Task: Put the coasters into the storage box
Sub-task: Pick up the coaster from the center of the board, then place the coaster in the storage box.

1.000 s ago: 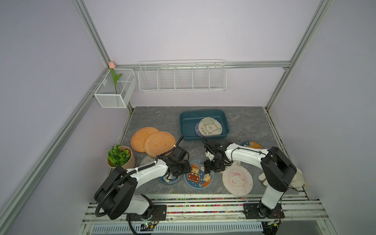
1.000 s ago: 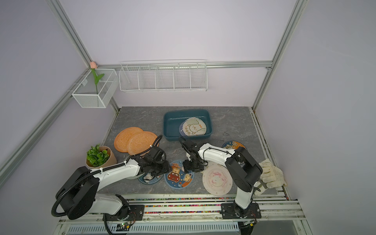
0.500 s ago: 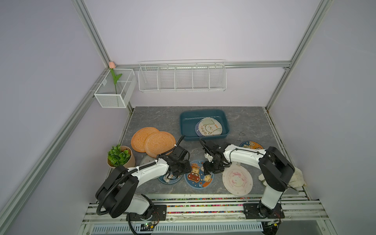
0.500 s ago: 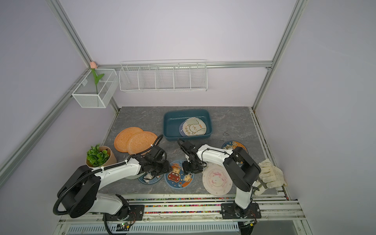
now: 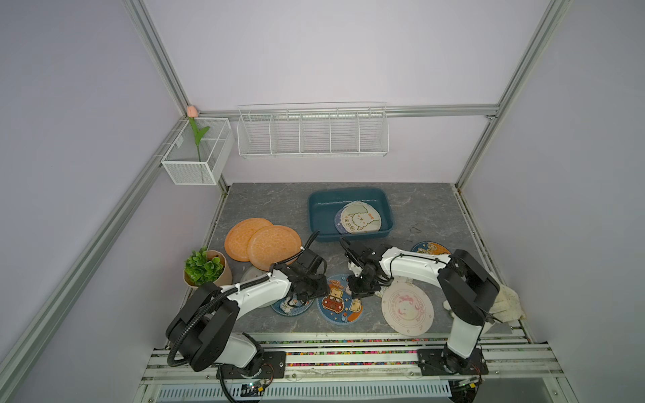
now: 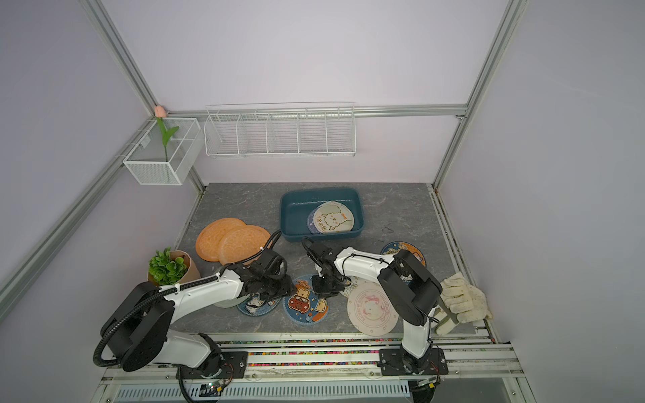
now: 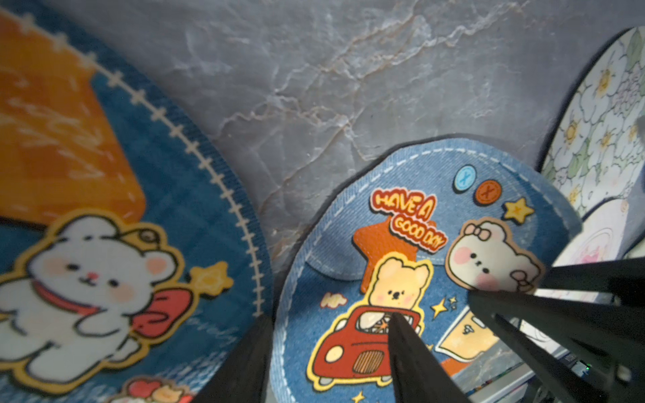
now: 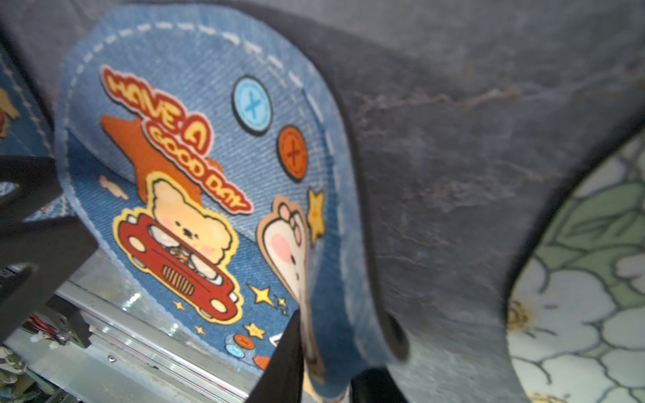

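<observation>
A blue denim-print coaster [image 5: 338,304] [image 7: 401,223] showing a bear in a red car lies near the front. My right gripper [image 5: 360,292] [image 8: 331,349] is shut on its right edge, which curls up between the fingers. My left gripper [image 5: 310,296] [image 7: 330,317] is open and straddles its left edge, one finger resting on the print. Under that arm lies a dark blue rabbit coaster [image 5: 291,307] [image 7: 104,261]. The teal storage box [image 5: 349,194] [image 6: 321,192] behind holds a cream alpaca coaster [image 5: 359,218]. Two orange coasters [image 5: 260,240] overlap at the left.
A pink-print coaster [image 5: 406,308], a floral coaster [image 8: 593,279] and a blue coaster [image 5: 431,249] lie to the right. A potted plant [image 5: 206,268] stands at the left and white gloves [image 5: 506,303] at the right edge. Wire baskets [image 5: 312,132] hang on the back wall.
My right gripper has closed on the denim coaster's edge and lifted it slightly. The left arm has hardly moved.
</observation>
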Tool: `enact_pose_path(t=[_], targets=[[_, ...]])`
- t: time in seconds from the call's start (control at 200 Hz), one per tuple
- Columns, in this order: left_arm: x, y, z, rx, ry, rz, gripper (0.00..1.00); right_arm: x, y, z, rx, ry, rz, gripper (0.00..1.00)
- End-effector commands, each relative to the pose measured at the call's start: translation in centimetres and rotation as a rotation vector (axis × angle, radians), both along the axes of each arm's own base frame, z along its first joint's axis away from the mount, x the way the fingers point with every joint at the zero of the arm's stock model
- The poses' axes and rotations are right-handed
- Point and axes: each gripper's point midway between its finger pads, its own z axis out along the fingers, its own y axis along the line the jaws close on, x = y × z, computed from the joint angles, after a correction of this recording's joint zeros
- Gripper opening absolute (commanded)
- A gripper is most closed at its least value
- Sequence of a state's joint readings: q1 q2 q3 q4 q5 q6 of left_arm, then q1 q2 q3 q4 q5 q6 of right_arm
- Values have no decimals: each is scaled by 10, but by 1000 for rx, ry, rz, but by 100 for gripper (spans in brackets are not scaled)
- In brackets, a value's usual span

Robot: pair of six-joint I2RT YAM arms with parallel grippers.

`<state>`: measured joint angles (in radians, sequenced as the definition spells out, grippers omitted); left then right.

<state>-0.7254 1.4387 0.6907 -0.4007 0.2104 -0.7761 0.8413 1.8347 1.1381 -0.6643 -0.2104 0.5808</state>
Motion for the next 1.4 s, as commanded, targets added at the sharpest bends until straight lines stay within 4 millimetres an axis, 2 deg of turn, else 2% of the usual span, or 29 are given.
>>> enact_pose_path(t=[0.0,0.085,0.22,0.415,0.575,0.81,0.995,1.155,1.4], targets=[[-1,-7,8,-11,5,-26,55,-4,1,-1,-9,9,8,11],[2,-7,15,-14,-13,-21,59,-4,0,7,-2,3,14,7],[10,-6,29,-41,-32,2,68,-3,-1,28,24,-15,19,7],[25,-1,48,-88,-62,51,80,10,-2,75,76,-70,19,7],[36,1,59,-110,-82,71,84,32,1,117,143,-132,4,7],[45,-3,63,-128,-94,76,87,92,10,169,247,-264,-33,7],[49,-5,64,-130,-101,80,89,143,23,195,305,-327,-32,7],[50,-3,62,-121,-98,88,89,188,39,199,351,-365,-40,7],[52,1,56,-106,-89,100,90,258,70,180,423,-391,-58,7]])
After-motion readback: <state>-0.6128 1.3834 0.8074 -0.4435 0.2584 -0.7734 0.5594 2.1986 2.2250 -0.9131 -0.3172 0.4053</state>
